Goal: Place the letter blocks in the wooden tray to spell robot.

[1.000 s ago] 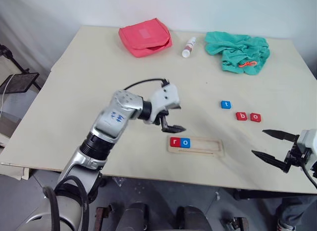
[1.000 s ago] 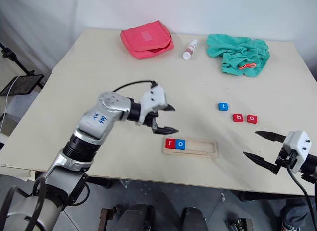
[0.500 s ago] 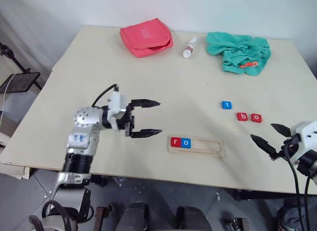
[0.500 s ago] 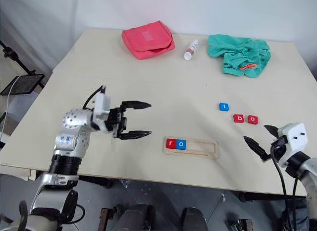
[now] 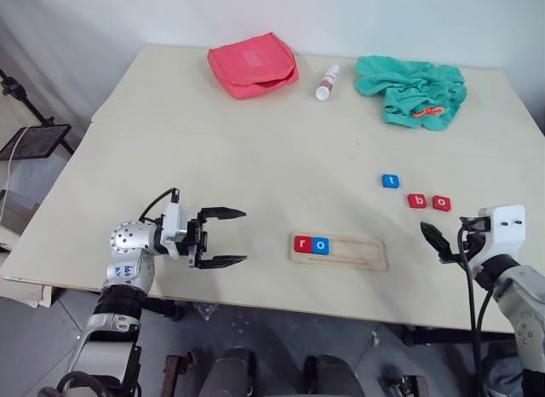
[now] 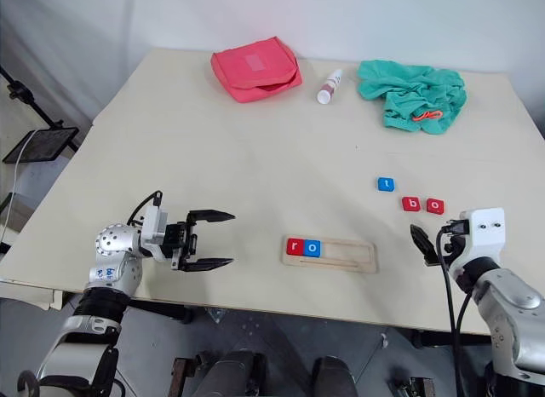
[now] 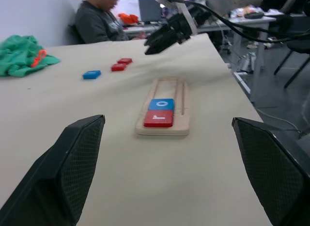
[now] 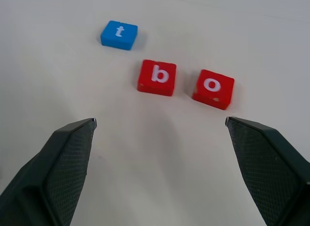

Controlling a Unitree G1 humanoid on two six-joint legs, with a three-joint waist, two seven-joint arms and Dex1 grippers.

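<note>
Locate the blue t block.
The blue t block lies loose on the table's right side, just up-left of the red b block, beyond the wooden tray.

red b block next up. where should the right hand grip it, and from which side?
Grip the red b block across two opposite side edges, coming down from above. It lies flat on the table, so only its thin sides offer purchase. The red o block sits close beside it with a narrow gap, so probably safer to span the near and far edges. The right hand is open, short of it.
</note>
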